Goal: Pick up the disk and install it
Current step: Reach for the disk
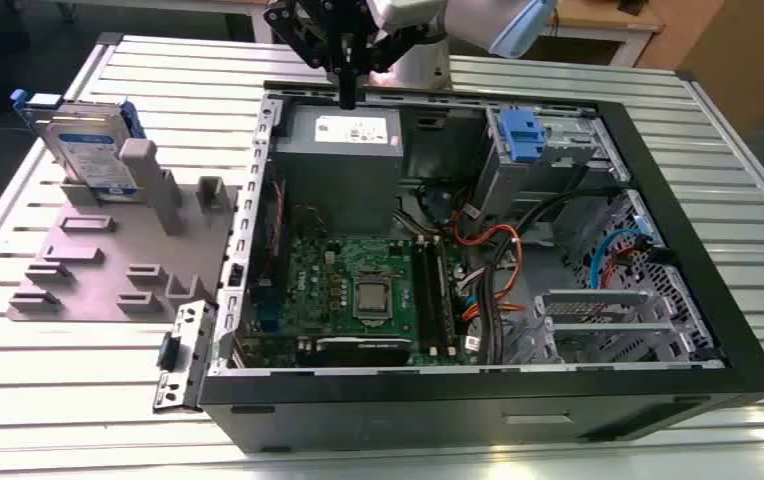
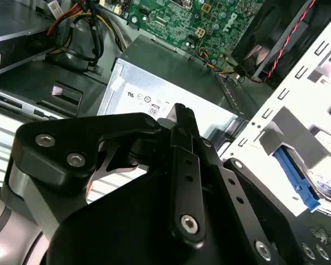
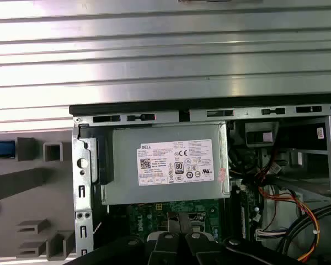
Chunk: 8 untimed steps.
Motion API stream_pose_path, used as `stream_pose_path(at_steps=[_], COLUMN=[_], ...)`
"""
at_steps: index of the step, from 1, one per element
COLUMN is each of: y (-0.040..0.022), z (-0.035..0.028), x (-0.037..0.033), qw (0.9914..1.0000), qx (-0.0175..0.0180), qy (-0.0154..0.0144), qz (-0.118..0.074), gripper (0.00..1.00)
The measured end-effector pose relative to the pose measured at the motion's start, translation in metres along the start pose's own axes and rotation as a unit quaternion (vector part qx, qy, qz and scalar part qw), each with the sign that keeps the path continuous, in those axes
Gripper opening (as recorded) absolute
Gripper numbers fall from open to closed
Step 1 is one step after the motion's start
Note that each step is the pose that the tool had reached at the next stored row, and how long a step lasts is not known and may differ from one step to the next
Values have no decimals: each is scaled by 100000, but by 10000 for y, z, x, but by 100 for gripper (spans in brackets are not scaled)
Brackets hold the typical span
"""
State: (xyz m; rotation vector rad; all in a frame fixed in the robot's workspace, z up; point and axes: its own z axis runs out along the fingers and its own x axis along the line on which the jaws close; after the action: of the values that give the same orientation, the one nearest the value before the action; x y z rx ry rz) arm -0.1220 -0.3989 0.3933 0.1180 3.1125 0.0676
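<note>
Gripper (image 2: 182, 116), jaws closed and empty, hovers over the computer case's (image 1: 489, 400) power supply (image 1: 342, 135), well apart from the upright disk (image 1: 89, 145); a clean pick likely demands a squared, wide-open approach.

— What is the arm (image 1: 469, 20) showing?
— It's showing a white shell with a pale blue cap (image 1: 525, 28).
— And the gripper (image 1: 349, 98)?
— It's wearing black angular links (image 2: 99, 135), and silver screws (image 2: 188, 222) are glinting on them in the second wrist view.

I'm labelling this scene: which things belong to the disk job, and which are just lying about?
Job: disk, standing in the grey holder; end effector; open computer case.
Lying about: power supply; motherboard; loose metal bracket beside the case.
</note>
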Motion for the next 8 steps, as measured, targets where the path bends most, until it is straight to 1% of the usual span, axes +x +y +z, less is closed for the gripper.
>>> stream_pose_path(at_steps=[8], y=[0], z=[0], x=[1], qw=[100000], qx=[-2], qy=[0], qz=[-1], gripper=[11])
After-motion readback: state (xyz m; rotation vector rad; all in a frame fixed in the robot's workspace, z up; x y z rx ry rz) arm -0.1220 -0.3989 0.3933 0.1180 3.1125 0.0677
